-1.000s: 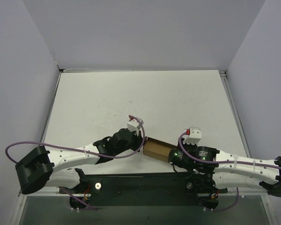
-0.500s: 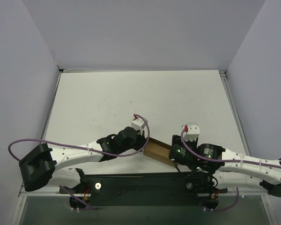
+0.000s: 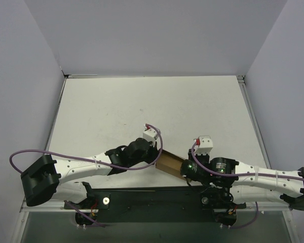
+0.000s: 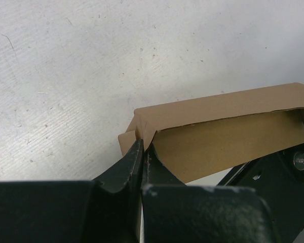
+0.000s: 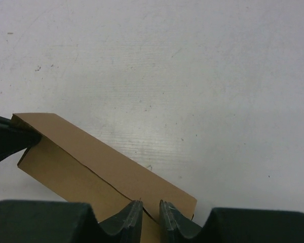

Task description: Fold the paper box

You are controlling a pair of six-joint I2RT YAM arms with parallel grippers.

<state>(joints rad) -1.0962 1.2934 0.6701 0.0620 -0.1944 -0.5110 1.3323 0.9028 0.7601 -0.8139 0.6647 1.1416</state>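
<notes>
My left gripper [image 4: 143, 149] is pressed together on a corner flap of the paper box [image 4: 228, 136], with the thin card nipped between its tips. My right gripper [image 5: 149, 210] has its fingers almost together, closing at the edge of the box's other end but not yet gripping it. The box spans the two grippers as a long brown sleeve, one panel folded over the other. It sits over the white table [image 3: 142, 101] near the front edge, its right end closer to the arm bases. I cannot see inside it, nor tell whether it touches the table. Compared with a second ago, both wrists have edged slightly toward each other, and the box is in nearly the same spot.
</notes>
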